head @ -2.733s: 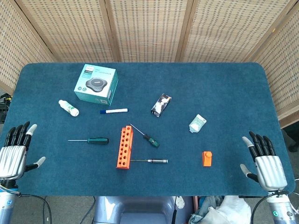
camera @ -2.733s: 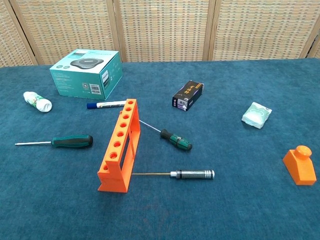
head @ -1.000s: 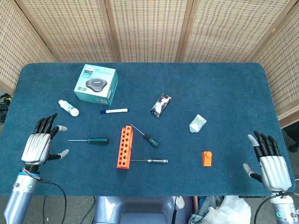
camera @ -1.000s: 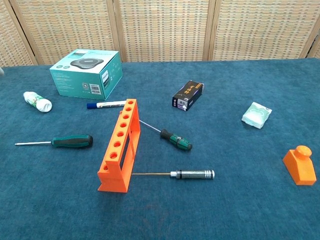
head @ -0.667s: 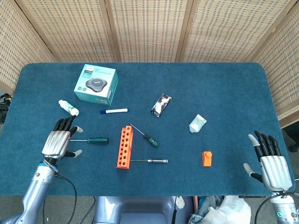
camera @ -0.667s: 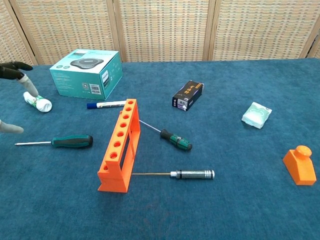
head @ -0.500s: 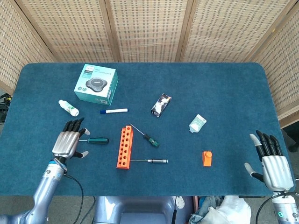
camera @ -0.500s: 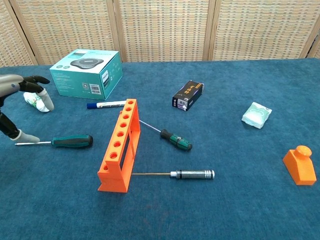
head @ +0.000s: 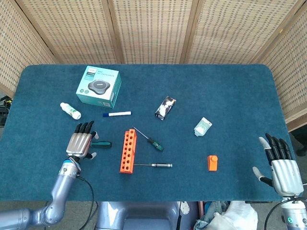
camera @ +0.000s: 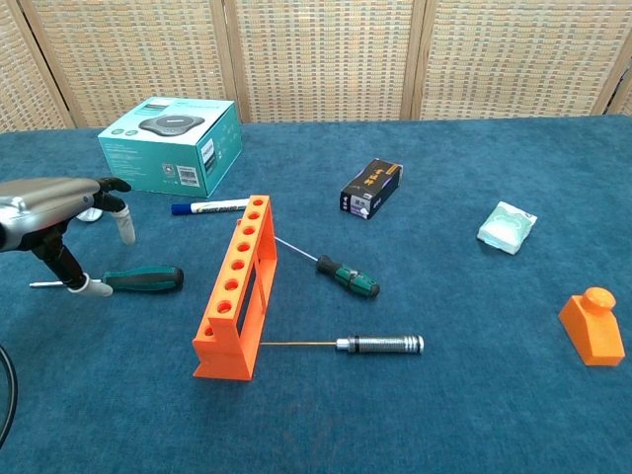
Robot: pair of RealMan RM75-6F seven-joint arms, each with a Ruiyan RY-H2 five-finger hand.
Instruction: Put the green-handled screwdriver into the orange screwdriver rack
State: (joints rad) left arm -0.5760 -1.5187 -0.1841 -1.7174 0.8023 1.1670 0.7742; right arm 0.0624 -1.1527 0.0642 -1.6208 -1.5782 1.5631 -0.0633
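The green-handled screwdriver [head: 102, 143] lies flat on the blue cloth, left of the orange rack [head: 127, 151], handle toward the rack. In the chest view its handle [camera: 146, 279] and shaft tip show. My left hand [head: 81, 142] hovers over the shaft with fingers spread and holds nothing. Its thumb tip [camera: 96, 288] comes down beside the handle's end. The rack [camera: 235, 286] stands upright with its holes empty. My right hand [head: 280, 165] is open at the table's front right edge.
A smaller green-and-black screwdriver [head: 155, 143] and a silver-handled one [head: 161, 165] lie right of the rack. Behind are a teal box [head: 98, 86], white bottle [head: 70, 110], blue marker [head: 116, 114] and black packet [head: 165, 107]. A mint pack [head: 203, 127] and orange block [head: 213, 163] sit right.
My left hand has moved right from the table's front left edge to above the green-handled screwdriver's shaft. My right hand has drifted slightly to the right. No object has moved.
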